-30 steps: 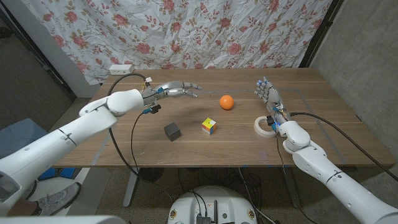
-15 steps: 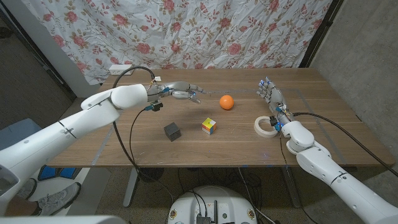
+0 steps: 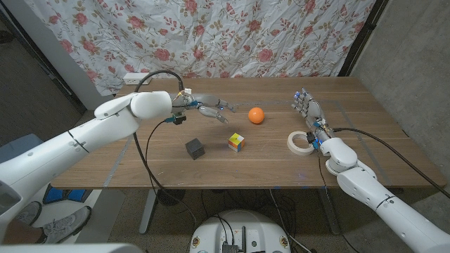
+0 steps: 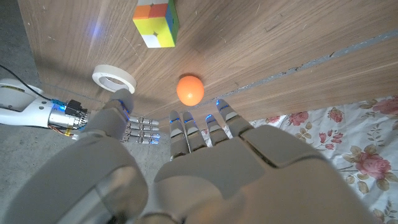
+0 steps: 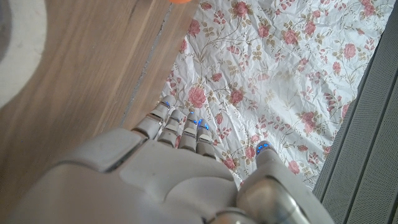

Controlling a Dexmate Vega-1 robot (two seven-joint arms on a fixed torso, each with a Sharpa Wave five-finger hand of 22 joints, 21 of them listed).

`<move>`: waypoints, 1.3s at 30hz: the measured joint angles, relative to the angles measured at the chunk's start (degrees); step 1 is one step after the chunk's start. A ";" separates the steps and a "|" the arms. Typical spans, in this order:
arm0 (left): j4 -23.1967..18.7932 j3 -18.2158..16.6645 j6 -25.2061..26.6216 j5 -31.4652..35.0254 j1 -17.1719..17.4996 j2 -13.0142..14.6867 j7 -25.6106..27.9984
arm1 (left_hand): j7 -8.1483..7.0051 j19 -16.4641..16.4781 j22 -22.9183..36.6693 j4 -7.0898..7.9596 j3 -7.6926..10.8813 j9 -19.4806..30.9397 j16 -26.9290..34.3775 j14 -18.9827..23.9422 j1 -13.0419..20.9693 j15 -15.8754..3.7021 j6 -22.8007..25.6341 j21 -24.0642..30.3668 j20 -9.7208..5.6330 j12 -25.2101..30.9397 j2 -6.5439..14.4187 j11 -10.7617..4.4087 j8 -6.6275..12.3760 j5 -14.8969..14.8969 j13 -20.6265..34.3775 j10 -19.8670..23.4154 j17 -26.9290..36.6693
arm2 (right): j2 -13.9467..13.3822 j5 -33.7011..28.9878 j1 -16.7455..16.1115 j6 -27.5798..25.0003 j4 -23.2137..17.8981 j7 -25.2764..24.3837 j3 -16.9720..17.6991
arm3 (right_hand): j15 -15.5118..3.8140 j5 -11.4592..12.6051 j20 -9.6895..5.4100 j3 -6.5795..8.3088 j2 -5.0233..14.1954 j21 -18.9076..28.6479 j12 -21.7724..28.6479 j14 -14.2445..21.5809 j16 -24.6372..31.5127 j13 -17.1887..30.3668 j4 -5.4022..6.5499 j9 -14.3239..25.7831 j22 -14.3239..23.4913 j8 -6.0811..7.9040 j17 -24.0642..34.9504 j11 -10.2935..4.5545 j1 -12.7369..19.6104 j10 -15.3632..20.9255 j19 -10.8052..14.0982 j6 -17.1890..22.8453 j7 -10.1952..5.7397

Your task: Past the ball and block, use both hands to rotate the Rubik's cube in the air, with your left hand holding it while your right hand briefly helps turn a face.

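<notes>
The Rubik's cube (image 3: 236,143) (image 4: 157,23) sits on the table's middle. An orange ball (image 3: 256,115) (image 4: 189,89) lies beyond it to the right, and a dark block (image 3: 195,148) stands to its left. My left hand (image 3: 209,106) (image 4: 186,155) hovers open above the table, behind and left of the cube, fingers stretched toward the ball and holding nothing. My right hand (image 3: 306,111) (image 5: 180,168) stands open at the right side, fingers pointing to the far edge, apart from the cube.
A white tape roll (image 3: 299,143) (image 4: 114,78) lies just in front of my right hand. A white power strip (image 3: 136,78) sits at the table's far left corner. A floral cloth (image 3: 211,35) hangs behind the table.
My left hand has moved right and slightly nearer, closing toward the ball and cube. The right hand has barely shifted. Cube, ball and block stay put.
</notes>
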 measured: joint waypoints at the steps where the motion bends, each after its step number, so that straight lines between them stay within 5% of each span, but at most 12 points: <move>1: 0.00 0.00 0.15 0.60 0.00 0.00 -0.28 | -0.05 -0.30 0.00 0.00 0.00 0.00 0.00 0.00 0.00 0.00 -0.05 0.00 -0.12 0.00 0.00 0.00 0.00 0.00 0.00 0.00 0.00 | -0.03 0.00 -0.07 0.01 0.01 0.00 0.03 | 0.00 0.00 0.00 0.00 0.00 0.00 0.00 0.00 0.00 0.00 0.00 0.00 0.00 0.00 0.00 0.00 0.00 0.00 0.00 0.00 0.00; 19: -4.03 2.70 2.02 12.74 -1.02 -0.81 -5.12 | -0.91 -2.46 0.00 0.00 0.00 -0.01 0.00 -0.31 2.56 0.31 -1.57 -0.33 0.59 -0.28 -2.57 -0.30 -0.29 0.00 0.00 -0.31 0.00 | -0.59 0.01 -1.91 0.82 -0.50 -0.44 1.10 | 0.00 0.44 0.00 -0.01 -0.76 0.00 0.00 0.00 0.00 -0.25 0.00 0.00 0.00 0.00 -0.80 0.00 -0.75 0.00 0.00 -0.01 -0.62; 39: -5.16 6.74 3.98 26.86 -1.69 -6.02 -8.88 | -1.12 -3.29 0.00 0.24 -0.24 -0.01 0.22 -0.09 4.75 0.09 -1.95 -0.33 1.43 -0.48 -4.29 -1.02 -0.28 -0.27 -0.01 -0.41 -0.01 | -0.90 0.93 -2.56 0.99 0.06 -0.29 1.86 | 0.00 0.44 0.00 0.31 -0.76 0.00 0.00 0.00 0.00 -0.24 -0.32 0.00 0.00 0.00 -1.33 0.00 -0.74 0.00 0.00 0.30 -1.34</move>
